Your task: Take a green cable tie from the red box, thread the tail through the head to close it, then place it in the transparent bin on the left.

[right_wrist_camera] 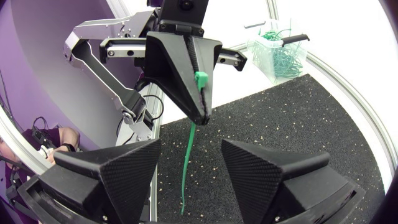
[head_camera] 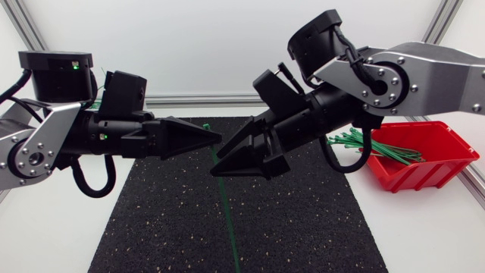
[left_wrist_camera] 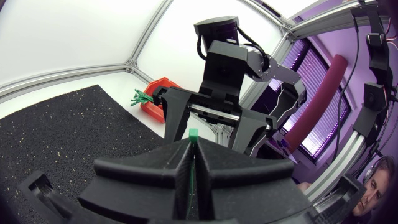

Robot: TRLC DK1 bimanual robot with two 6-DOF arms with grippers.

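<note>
My left gripper (head_camera: pixel 215 140) is shut on a green cable tie (head_camera: pixel 226 205) above the black mat. In the left wrist view the tie's head (left_wrist_camera: pixel 193 132) pokes out above the closed fingertips. The tail (right_wrist_camera: pixel 188 165) hangs straight down toward the mat. My right gripper (head_camera: pixel 225 161) faces the left one tip to tip and stands open. Its fingers (right_wrist_camera: pixel 124 169) sit on either side of the hanging tail without touching it. The red box (head_camera: pixel 436 163) with more green ties (head_camera: pixel 371 144) is at the right. The transparent bin (right_wrist_camera: pixel 280 50) holds several closed ties.
A black rubber mat (head_camera: pixel 174 227) covers the middle of the white table. The red box (left_wrist_camera: pixel 158 102) shows behind the right gripper (left_wrist_camera: pixel 211 124) in the left wrist view. An aluminium frame rail (head_camera: pixel 189 98) runs along the far edge.
</note>
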